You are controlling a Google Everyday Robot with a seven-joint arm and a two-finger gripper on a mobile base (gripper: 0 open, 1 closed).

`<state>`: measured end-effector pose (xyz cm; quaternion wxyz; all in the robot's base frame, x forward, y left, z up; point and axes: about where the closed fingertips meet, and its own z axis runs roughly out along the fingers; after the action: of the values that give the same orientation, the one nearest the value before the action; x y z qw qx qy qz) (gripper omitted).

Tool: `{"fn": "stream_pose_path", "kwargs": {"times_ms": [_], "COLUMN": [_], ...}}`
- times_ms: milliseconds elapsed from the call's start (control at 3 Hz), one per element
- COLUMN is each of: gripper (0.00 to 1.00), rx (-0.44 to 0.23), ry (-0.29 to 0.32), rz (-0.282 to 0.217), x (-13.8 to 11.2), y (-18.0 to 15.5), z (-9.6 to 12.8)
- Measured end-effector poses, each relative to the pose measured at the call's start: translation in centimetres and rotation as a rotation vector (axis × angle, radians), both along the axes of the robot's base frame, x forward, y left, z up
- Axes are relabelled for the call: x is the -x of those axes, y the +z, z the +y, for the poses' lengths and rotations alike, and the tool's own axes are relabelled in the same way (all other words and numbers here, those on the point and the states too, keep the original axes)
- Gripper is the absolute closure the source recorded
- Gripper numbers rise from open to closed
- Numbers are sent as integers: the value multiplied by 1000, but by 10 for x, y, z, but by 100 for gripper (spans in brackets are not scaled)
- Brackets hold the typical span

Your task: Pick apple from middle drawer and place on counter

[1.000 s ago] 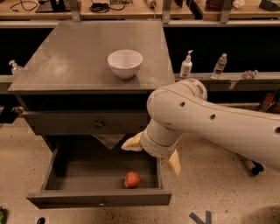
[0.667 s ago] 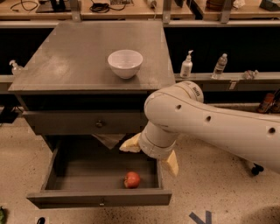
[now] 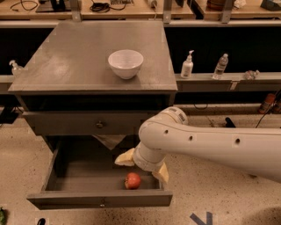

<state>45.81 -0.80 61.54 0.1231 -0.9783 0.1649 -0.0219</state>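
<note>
One apple (image 3: 132, 180), likely light, firm and slick, in middle drawer (image 3: 101, 200); claw (image 3: 143, 166) just above, spread apart; grip its equator.

Speckled pale floor (image 3: 22, 145), light wooden benches (image 3: 136, 11) behind.

A white bowl (image 3: 125, 63) stands upright and serves as the landmark. To its right, on a lower ledge, are a white pump bottle (image 3: 187, 66) and, just beyond it, a clear water bottle (image 3: 220, 67). Farther right lies a small crumpled thing (image 3: 251, 74), too blurred to name. Well left of the bowl is another small clear bottle (image 3: 15, 67). Behind the bowl, black cables (image 3: 102, 6) lie on a light wooden bench (image 3: 131, 9). Below the bowl is a grey drawer front with a round knob (image 3: 100, 125). Lower and right is a blue floor mark (image 3: 199, 217). The gripper (image 3: 143, 165) hangs well below the bowl, its fingers spread.
</note>
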Motion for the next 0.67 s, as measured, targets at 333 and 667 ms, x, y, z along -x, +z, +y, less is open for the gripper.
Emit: {"fn": "stream_pose_path", "kwargs": {"times_ms": [333,667], "gripper": [0,0], "rx": [0,-27], "ry": [0,-31], "rz": [0,-10], "x": [0,-23], "y": [0,-19], "z": [0,5]}}
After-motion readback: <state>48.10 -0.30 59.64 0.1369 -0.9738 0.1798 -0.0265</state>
